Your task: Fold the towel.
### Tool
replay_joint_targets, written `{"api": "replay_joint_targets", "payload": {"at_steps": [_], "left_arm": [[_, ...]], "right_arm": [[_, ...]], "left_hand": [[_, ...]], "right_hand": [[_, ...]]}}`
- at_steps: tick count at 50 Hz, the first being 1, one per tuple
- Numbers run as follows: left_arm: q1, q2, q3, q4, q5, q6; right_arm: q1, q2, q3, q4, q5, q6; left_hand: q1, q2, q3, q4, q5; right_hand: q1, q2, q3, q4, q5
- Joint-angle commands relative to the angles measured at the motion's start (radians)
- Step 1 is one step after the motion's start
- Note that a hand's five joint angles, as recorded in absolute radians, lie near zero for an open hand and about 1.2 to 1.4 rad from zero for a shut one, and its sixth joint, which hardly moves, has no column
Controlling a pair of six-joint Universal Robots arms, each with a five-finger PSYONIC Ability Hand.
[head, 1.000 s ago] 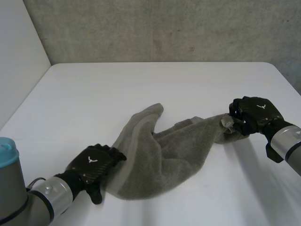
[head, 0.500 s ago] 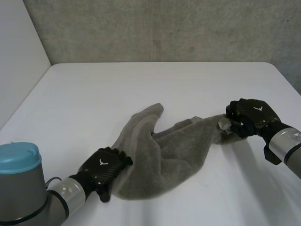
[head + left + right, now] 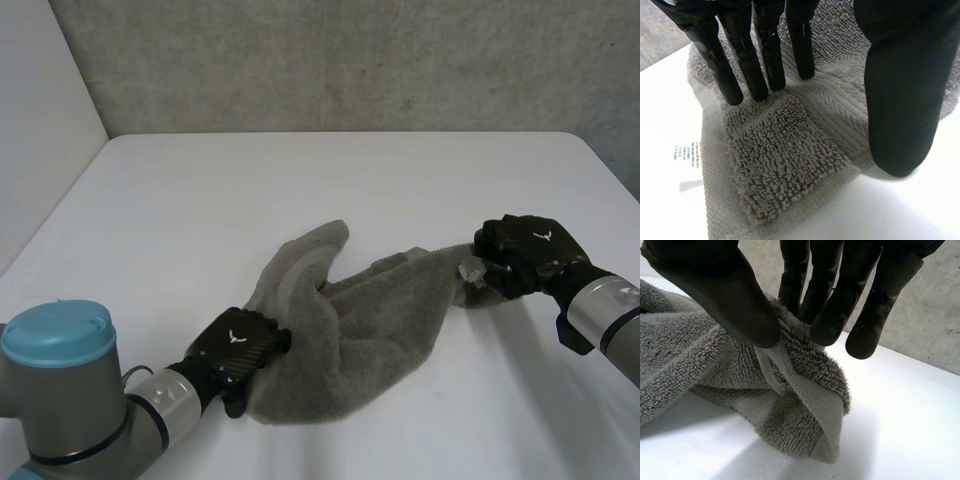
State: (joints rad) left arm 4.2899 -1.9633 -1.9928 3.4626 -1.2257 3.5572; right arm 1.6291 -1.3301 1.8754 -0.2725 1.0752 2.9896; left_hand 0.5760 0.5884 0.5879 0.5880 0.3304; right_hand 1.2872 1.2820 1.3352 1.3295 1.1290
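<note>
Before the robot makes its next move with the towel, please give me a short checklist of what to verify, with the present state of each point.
1. Right hand grips the towel: ok; its thumb and fingers pinch one end of it.
2. Left hand grips the towel: not ok; its straight fingers only rest on the cloth near a corner.
3. Towel lies flat: not ok; it is bunched and twisted between the hands.
4. Towel is wholly on the table: ok; nothing hangs over an edge.
5. Both hands are on the same edge of the towel: cannot tell; folds hide the edges.
</note>
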Motion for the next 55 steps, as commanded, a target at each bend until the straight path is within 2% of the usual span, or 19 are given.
{"api": "replay_joint_targets", "payload": {"at_steps": [1,14,20,24,28,31,33,34,35,36,37,38,41,49,55], "left_arm": [[0.001,-0.002,0.025,0.016,-0.001,-0.008],[0.002,-0.002,0.048,0.035,-0.003,-0.009],[0.004,-0.002,0.055,0.041,-0.005,-0.011],[0.005,-0.002,0.057,0.052,-0.012,-0.024],[0.005,-0.002,0.055,0.058,-0.017,-0.04],[0.002,-0.002,0.052,0.056,-0.017,-0.041],[0.001,-0.002,0.049,0.055,-0.017,-0.041],[0.001,-0.002,0.049,0.055,-0.017,-0.041],[0.001,-0.002,0.046,0.052,-0.017,-0.041],[0.001,-0.002,0.046,0.052,-0.017,-0.041],[-0.001,-0.002,0.045,0.047,-0.02,-0.04],[-0.001,0.001,0.042,0.044,-0.02,-0.038],[-0.01,0.018,0.028,0.023,-0.017,-0.037],[-0.015,0.076,-0.003,-0.089,-0.012,-0.031],[-0.007,0.075,-0.017,-0.094,-0.012,-0.027]], "right_arm": [[-0.002,0.003,0.001,0.001,0.0,0.0],[0.0,0.003,0.001,0.001,-0.001,-0.001],[0.0,0.003,0.001,-0.001,-0.003,-0.001],[0.0,0.003,0.001,-0.001,-0.003,-0.001],[0.0,0.003,0.001,0.001,-0.003,-0.001],[0.0,0.003,0.001,0.001,-0.003,-0.001],[0.0,0.003,0.001,0.001,-0.003,-0.001],[0.0,0.003,0.001,0.001,-0.003,-0.001],[0.0,0.003,0.001,0.001,-0.003,-0.001],[0.0,0.003,0.001,0.001,-0.003,-0.001],[0.0,0.003,0.001,0.001,-0.003,-0.001],[0.0,0.003,0.001,0.001,-0.003,-0.001],[0.0,0.003,0.001,0.001,-0.003,-0.001],[0.0,0.003,0.001,0.001,-0.003,-0.001],[0.001,0.005,0.001,0.001,-0.003,-0.001]], "left_hand": [[0.178,0.165,0.166,0.166,0.249],[0.316,0.303,0.304,0.304,0.387],[0.442,0.43,0.43,0.43,0.513],[0.638,0.626,0.626,0.626,0.709],[0.659,0.647,0.647,0.647,0.73],[0.624,0.612,0.612,0.612,0.695],[0.475,0.463,0.463,0.463,0.546],[0.474,0.462,0.462,0.462,0.545],[0.28,0.267,0.268,0.268,0.351],[0.278,0.265,0.266,0.266,0.349],[0.06,0.047,0.048,0.048,0.131],[-0.05,-0.063,-0.062,-0.062,0.021],[-0.168,-0.18,-0.18,-0.18,-0.097],[-0.257,-0.269,-0.269,-0.269,-0.186],[-0.245,-0.257,-0.257,-0.257,-0.174]], "right_hand": [[0.109,0.114,0.061,0.067,0.093],[0.109,0.114,0.061,0.067,0.093],[0.109,0.114,0.061,0.067,0.093],[0.109,0.114,0.061,0.067,0.093],[0.109,0.114,0.061,0.067,0.093],[0.109,0.114,0.061,0.067,0.093],[0.109,0.114,0.061,0.067,0.093],[0.109,0.114,0.061,0.067,0.093],[0.109,0.114,0.061,0.067,0.093],[0.109,0.114,0.061,0.067,0.093],[0.109,0.114,0.061,0.067,0.093],[0.109,0.114,0.061,0.067,0.093],[0.109,0.114,0.061,0.067,0.093],[0.109,0.114,0.061,0.067,0.093],[0.109,0.114,0.061,0.067,0.093]]}}
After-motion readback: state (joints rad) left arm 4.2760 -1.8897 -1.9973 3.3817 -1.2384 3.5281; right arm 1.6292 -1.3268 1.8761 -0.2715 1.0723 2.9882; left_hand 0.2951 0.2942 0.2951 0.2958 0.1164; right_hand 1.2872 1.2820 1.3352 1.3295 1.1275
